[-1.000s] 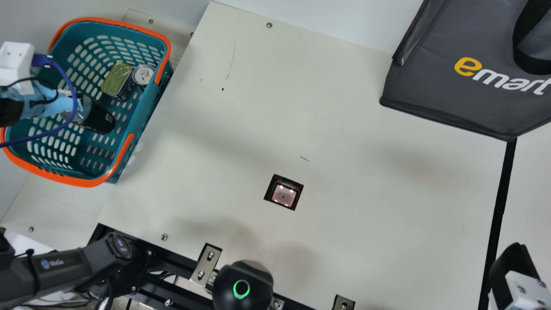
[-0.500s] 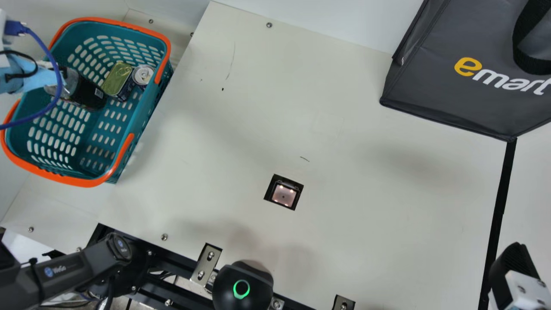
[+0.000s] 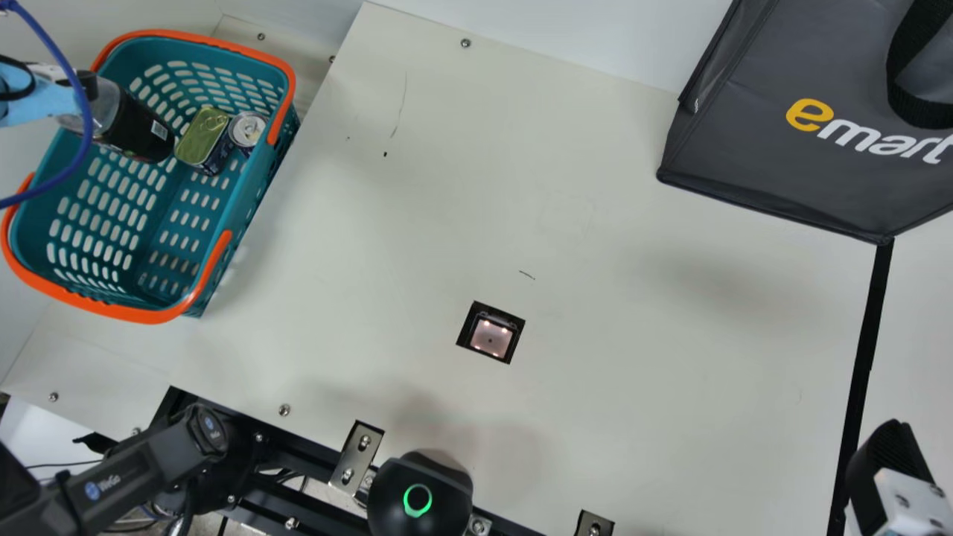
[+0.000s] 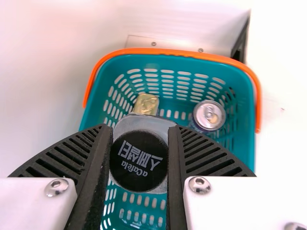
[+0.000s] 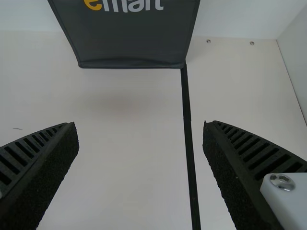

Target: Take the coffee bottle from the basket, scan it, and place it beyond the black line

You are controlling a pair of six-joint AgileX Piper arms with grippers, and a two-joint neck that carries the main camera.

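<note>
At the main view's far left, my left gripper (image 3: pixel 59 95) holds the dark coffee bottle (image 3: pixel 134 128) tilted over the teal basket (image 3: pixel 160 301). The left wrist view has the bottle's black cap (image 4: pixel 139 161) between the ribbed fingers of the left gripper (image 4: pixel 139 128), which press on both sides of the bottle. My right gripper (image 3: pixel 892 473) is at the main view's lower right corner, by the black line (image 3: pixel 866 357). In the right wrist view, the right gripper (image 5: pixel 140 123) stands open with nothing between its fingers, the black line (image 5: pixel 189 143) beyond.
Inside the basket lie a gold-topped tin (image 3: pixel 202 135) and a silver-topped can (image 3: pixel 247 129). A scanner window (image 3: pixel 491 336) is set in the table's middle. The dark grey bag (image 3: pixel 774 141) stands at the upper right, and a black dome (image 3: pixel 421 495) sits at the front edge.
My left gripper has moved towards the main view's upper left with the bottle, which now looks larger and higher over the basket. The right gripper has kept still.
</note>
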